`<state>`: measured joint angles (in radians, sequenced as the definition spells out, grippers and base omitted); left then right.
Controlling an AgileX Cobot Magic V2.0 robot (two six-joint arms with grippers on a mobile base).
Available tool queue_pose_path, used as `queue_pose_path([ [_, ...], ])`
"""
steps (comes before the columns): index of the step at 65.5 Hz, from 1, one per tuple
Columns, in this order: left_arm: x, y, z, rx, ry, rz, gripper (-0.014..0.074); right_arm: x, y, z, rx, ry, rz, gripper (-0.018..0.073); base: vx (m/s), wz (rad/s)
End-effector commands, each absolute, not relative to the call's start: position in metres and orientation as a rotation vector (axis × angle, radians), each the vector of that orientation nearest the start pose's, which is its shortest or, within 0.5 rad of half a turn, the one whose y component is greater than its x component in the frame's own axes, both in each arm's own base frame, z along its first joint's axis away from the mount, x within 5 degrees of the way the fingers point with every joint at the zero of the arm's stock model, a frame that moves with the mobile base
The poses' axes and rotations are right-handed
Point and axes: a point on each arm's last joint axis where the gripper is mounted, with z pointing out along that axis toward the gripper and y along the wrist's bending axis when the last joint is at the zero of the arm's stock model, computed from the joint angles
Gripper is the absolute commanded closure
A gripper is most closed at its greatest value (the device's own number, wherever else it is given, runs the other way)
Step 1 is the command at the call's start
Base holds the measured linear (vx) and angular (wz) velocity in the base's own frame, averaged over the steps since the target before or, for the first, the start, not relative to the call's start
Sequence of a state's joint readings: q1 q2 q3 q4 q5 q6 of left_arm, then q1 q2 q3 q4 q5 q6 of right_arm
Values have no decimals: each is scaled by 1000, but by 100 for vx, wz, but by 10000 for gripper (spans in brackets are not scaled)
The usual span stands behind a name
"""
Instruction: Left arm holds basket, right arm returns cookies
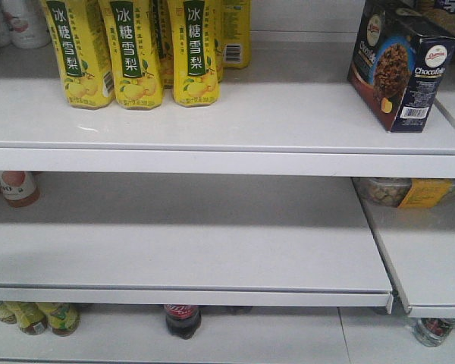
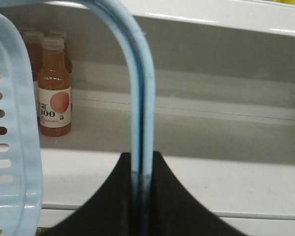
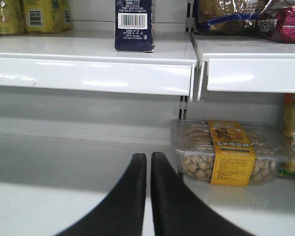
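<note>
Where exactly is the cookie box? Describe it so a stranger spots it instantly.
Look at the top shelf and follow it to its right end. The cookie box stands upright there, alone. Unlike the yellow bottles at the left, it is dark navy and shows a chocolate-chip cookie.

In the front view, the yellow drink bottles (image 1: 129, 53) lose their tops to the upper edge, and the cookies (image 1: 398, 64) box is clipped at its top too. Beneath the shelves, a dark bottle (image 1: 183, 320) and the small bottles (image 1: 34, 317) at lower left show only in part.

In the left wrist view, the basket (image 2: 12, 147) is cut by the left edge and its handle (image 2: 137, 98) runs out at the top; the left gripper (image 2: 140, 206) is a blurred dark wedge.

In the right wrist view, the cookies' upper half is cropped, its small print unreadable; the right gripper (image 3: 148, 196) is blurred and its base is cut off.
</note>
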<state>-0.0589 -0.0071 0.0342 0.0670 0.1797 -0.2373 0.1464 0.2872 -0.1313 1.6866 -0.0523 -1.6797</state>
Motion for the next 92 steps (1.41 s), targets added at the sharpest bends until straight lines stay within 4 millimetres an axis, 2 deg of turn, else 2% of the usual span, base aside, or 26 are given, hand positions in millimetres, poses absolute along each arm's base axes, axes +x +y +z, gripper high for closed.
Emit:
queue_pose_path([
  [1,55,-3,206,-67,1544,-150,599,83,9,247,-115,1617,61,570,0,0],
  [9,55,-3,206,-67,1544,-150,599,83,11,248,-213,1602,-1,570,0,0],
  [19,55,-3,206,-67,1544,-150,599,83,7,251,-105,1575,42,570,0,0],
  [32,55,-3,206,-67,1544,-150,599,83,11,251,-157,1572,47,570,0,0],
  [39,55,-3,206,-67,1544,-150,599,82,10,241,-113,1585,78,570,0,0],
  [48,55,-3,206,-67,1545,-150,599,73,1,220,47,1534,76,570,0,0],
  [58,55,-3,206,-67,1545,-150,599,63,-2,201,67,1512,32,570,0,0],
  [66,55,-3,206,-67,1545,-150,599,56,-1,199,40,1505,8,570,0,0],
  [92,55,-3,206,-67,1544,-150,599,56,-1,198,-3,1515,-37,570,0,0],
])
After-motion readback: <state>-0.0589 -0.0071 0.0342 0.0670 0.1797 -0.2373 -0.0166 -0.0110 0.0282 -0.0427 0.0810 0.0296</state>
